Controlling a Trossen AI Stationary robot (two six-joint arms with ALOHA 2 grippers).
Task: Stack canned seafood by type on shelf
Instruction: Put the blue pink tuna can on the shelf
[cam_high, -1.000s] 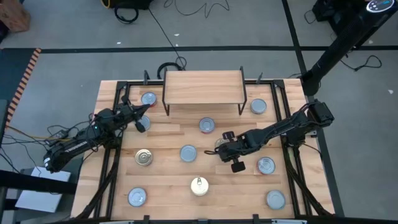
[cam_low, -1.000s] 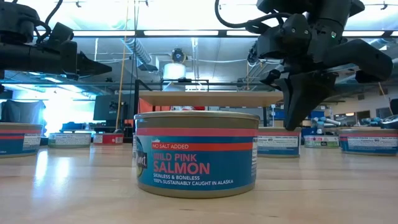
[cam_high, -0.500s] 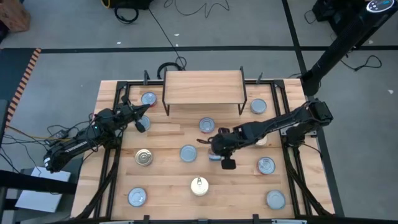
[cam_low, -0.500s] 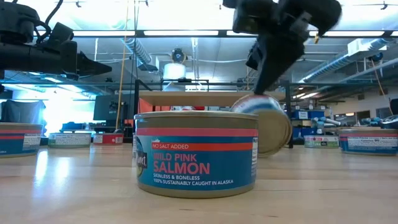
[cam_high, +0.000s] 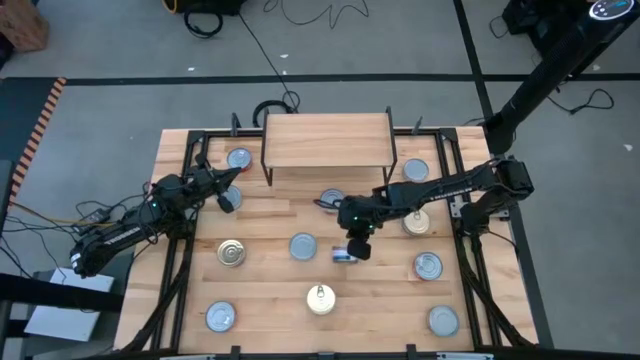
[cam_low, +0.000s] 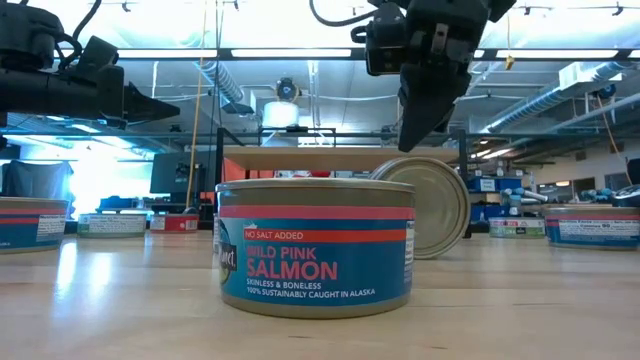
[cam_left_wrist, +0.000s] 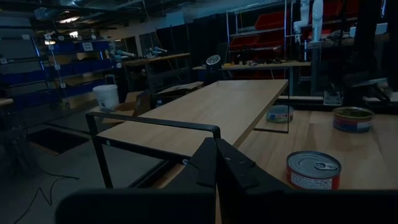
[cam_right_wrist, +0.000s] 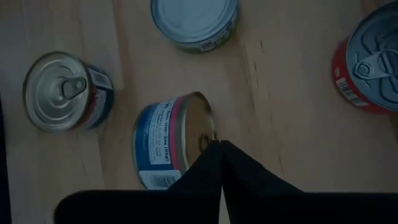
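Observation:
Several short tins stand scattered on the slatted table around the light-wood shelf (cam_high: 325, 140), which carries no tins. One blue-and-pink labelled tin (cam_high: 344, 253) stands tipped on its edge near the table's middle, also seen as the tin (cam_right_wrist: 171, 142) and the tin (cam_low: 432, 205). My right gripper (cam_high: 355, 240) is shut and hovers just above that tin's rim, seen in its wrist view as my right gripper (cam_right_wrist: 219, 144) and in the low view as my right gripper (cam_low: 408, 145). My left gripper (cam_high: 228, 197) is shut, raised near the shelf's left legs, holding nothing. My right gripper points down with its shut fingertips (cam_right_wrist: 211, 155) right at the tipped tin's flat end (cam_right_wrist: 202, 134). In the low view they stand close above its rim (cam_low: 420, 162). I cannot tell whether they touch it.
A red-sided tin (cam_high: 331, 201) and a silver-topped tin (cam_high: 302, 246) stand close to the tipped one; a gold-topped tin (cam_high: 415, 222) lies under the right arm. A salmon tin (cam_low: 315, 245) stands near the front edge. Black frame rails (cam_high: 180, 250) run along the table's sides.
My right gripper has moved toward the table's left and far side and risen. The tin it stood over has been tipped from flat onto its edge and shifted left, and now stands on its rim below the fingertips. The gold-topped tin under the arm has come into view.

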